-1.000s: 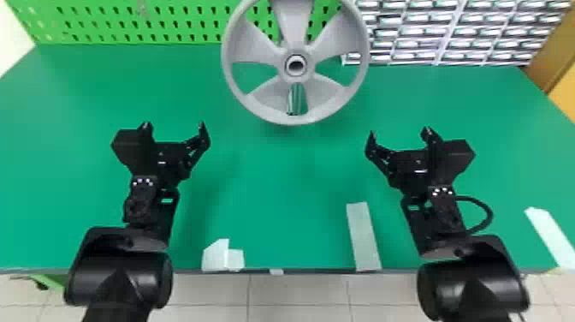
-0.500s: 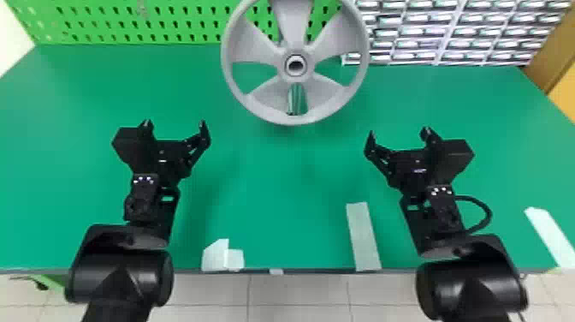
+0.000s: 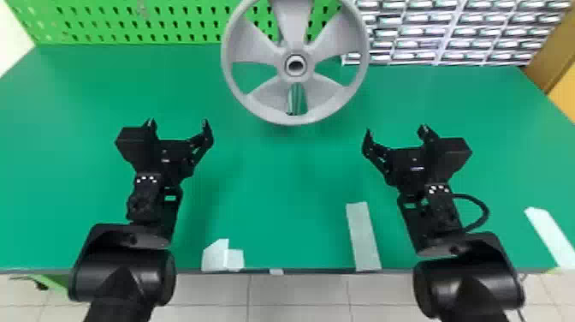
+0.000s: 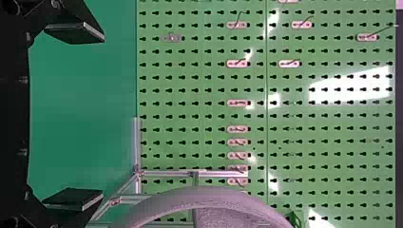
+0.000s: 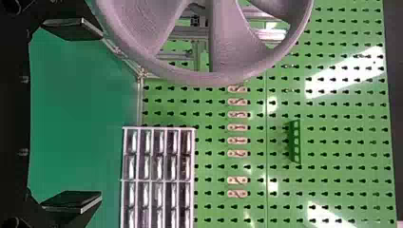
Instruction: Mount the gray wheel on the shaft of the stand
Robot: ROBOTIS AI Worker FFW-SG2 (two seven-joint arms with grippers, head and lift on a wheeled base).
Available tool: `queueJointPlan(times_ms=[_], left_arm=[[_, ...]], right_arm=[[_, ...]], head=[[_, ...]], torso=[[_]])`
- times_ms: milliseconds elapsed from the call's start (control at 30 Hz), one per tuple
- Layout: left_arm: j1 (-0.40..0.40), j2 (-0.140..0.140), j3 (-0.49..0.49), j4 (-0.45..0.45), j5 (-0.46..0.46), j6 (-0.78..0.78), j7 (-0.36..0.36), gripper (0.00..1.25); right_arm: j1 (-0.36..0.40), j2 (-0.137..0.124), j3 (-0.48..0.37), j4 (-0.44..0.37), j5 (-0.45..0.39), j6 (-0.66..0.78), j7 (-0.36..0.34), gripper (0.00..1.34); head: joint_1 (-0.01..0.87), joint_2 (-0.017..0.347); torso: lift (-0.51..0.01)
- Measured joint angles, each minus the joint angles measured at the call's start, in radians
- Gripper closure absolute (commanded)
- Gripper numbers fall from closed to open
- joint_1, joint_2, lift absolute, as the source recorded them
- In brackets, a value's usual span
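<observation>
Head view: A drawer cabinet (image 3: 449,38) with rows of small drawers is located at the upper right of the frame; the drawer contents cannot be made out. Compared with the earlier frame, the left gripper (image 3: 178,121) and the right gripper (image 3: 395,128) have been shifted slightly inward, toward each other. The gray wheel (image 3: 296,77) has been left in the same place, at upper middle. The left gripper is positioned at left of centre and the right gripper at right of centre, both with their fingers spread. Tape strips (image 3: 363,235) are fixed to the green table (image 3: 278,180) at the lower middle and lower right. A green pegboard (image 3: 141,25) is seen along the top edge.

Left wrist view: The fingers of the left gripper (image 4: 103,118) are set wide apart. A metal frame (image 4: 166,174) is partly covered by the gray wheel. Hooks (image 4: 237,103) are mounted on the pegboard.

Right wrist view: The fingers of the right gripper (image 5: 101,116) are likewise held apart. The metal frame is partly obstructed by the rim and spokes of the gray wheel. A small green rack (image 5: 296,142) is attached to the pegboard.
</observation>
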Motion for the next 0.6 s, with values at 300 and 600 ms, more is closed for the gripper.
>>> queueJointPlan(times_ms=[300,600], left_arm=[[0.004,0.000,0.000,0.000,0.003,0.000,0.000,0.13],[0.009,0.000,0.001,0.000,0.002,-0.001,0.000,0.13]], right_arm=[[-0.001,-0.004,0.010,0.003,-0.001,0.000,0.000,0.11],[-0.002,-0.005,0.013,0.006,-0.001,0.000,-0.001,0.11]], head=[[0.865,0.052],[0.865,0.052]], torso=[[-0.101],[-0.101]])
